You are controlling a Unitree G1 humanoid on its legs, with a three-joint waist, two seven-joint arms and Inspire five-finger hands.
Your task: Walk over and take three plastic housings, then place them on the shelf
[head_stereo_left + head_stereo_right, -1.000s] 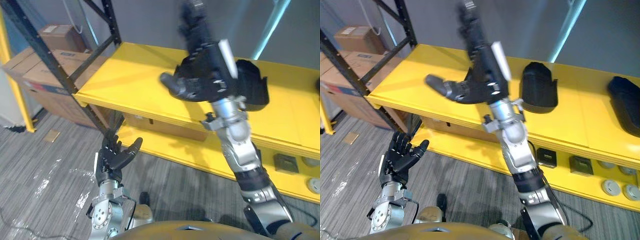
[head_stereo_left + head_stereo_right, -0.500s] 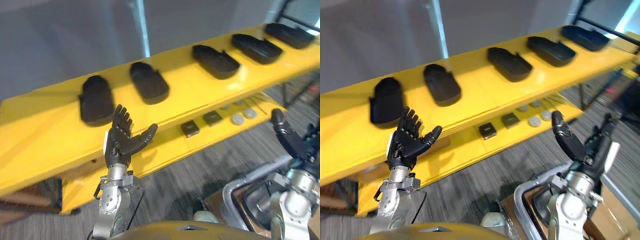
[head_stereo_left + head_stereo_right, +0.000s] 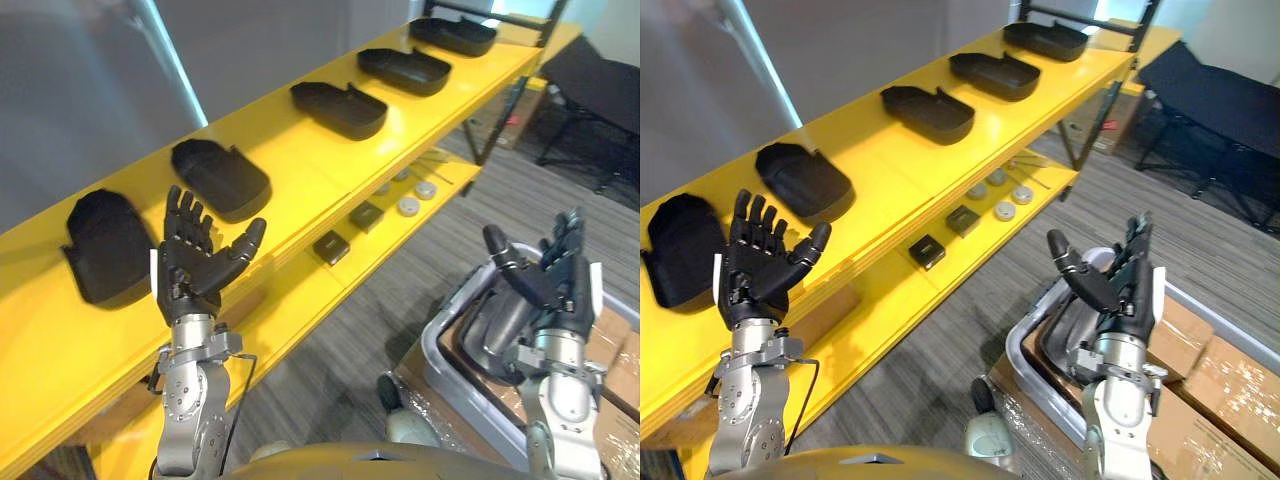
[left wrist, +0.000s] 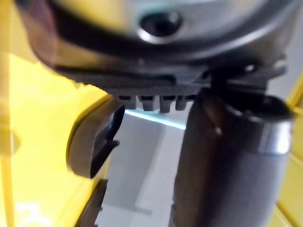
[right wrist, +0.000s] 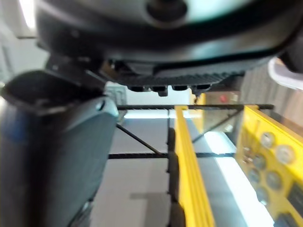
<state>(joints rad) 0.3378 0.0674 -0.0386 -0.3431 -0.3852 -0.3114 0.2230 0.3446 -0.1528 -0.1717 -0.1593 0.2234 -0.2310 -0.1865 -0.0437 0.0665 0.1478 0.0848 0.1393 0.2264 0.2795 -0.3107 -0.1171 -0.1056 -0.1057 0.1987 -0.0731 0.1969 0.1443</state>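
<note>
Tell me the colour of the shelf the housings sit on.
Yellow; the shelf shows best in the right eye view.

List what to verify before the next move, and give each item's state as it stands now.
1. Left hand empty, fingers straight: ok.
2. Right hand empty, fingers straight: ok.
3. Grey bin lies on the right hand's side, just below it: ok.
4. Dark parts inside the bin are plastic housings: ok.
5. Shelf has bare yellow room between the housings already on it: ok.
</note>
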